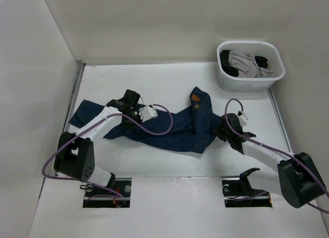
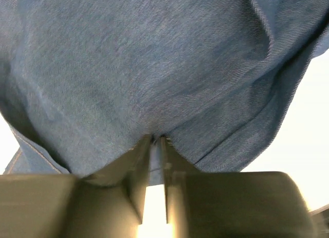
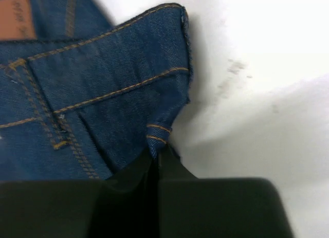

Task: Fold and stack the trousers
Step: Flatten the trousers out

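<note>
- The jeans (image 1: 172, 127) lie crumpled across the middle of the table (image 1: 154, 81), legs trailing to the left and waist to the right.
- A tan patch (image 1: 195, 98) shows on the waistband at the far right end of the jeans; the right wrist view catches it in its top left corner (image 3: 15, 17), with orange stitching running below it.
- The left gripper (image 1: 132, 117) sits on the leg part of the jeans. In its wrist view the fingers (image 2: 140, 161) are pressed nearly together, with a fold of denim (image 2: 154, 68) pinched at their tips.
- The right gripper (image 1: 220, 131) is at the right edge of the jeans, near the waist. In its wrist view the jaws are pressed together on a hemmed edge of the denim (image 3: 159, 132).
- A white basket (image 1: 250, 84) stands at the far right corner of the table, close to the jeans.
- In the basket lie a grey garment (image 1: 245, 62) and a black garment (image 1: 227, 69).
</note>
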You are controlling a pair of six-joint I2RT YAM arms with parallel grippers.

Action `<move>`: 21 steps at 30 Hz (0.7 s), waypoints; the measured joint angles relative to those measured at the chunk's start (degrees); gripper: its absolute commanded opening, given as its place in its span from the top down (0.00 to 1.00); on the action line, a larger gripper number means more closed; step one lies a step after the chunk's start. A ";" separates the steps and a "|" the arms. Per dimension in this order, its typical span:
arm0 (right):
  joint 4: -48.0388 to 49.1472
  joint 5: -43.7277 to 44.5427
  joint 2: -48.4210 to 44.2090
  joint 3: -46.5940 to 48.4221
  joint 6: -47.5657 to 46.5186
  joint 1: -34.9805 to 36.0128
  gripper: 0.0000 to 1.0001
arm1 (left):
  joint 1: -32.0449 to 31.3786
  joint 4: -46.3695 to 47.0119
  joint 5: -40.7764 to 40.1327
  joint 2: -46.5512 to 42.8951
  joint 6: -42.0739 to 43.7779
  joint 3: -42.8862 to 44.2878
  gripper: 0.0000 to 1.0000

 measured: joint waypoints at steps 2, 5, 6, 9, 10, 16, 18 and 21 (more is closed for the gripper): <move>-0.50 -0.42 -0.68 1.90 -1.09 0.13 1.00 | 1.84 0.31 0.02 0.00 0.02 0.20 0.59; -2.56 0.26 -4.92 7.21 -3.89 1.22 1.00 | 7.34 0.57 0.04 0.00 0.94 1.88 0.43; -3.50 0.92 -6.80 9.81 -4.81 1.60 1.00 | 9.75 0.72 -0.15 -0.09 1.42 2.62 0.42; -5.09 2.82 -11.17 16.20 -7.32 1.70 1.00 | 19.28 1.51 -0.37 -1.07 2.89 4.39 0.43; -5.11 3.50 -12.57 17.16 -8.22 1.33 1.00 | 23.02 1.62 -0.37 -1.42 3.02 4.76 0.46; -8.92 4.85 -15.63 16.39 -11.37 -3.19 1.00 | 46.64 1.60 0.79 2.97 -1.27 8.31 0.62; -10.45 4.70 -15.63 15.76 -12.17 -5.38 1.00 | 50.64 1.57 1.46 6.88 -3.32 9.60 0.58; -12.09 4.50 -15.63 15.65 -13.38 -7.58 1.00 | 54.12 1.14 2.38 13.38 -5.99 11.91 0.57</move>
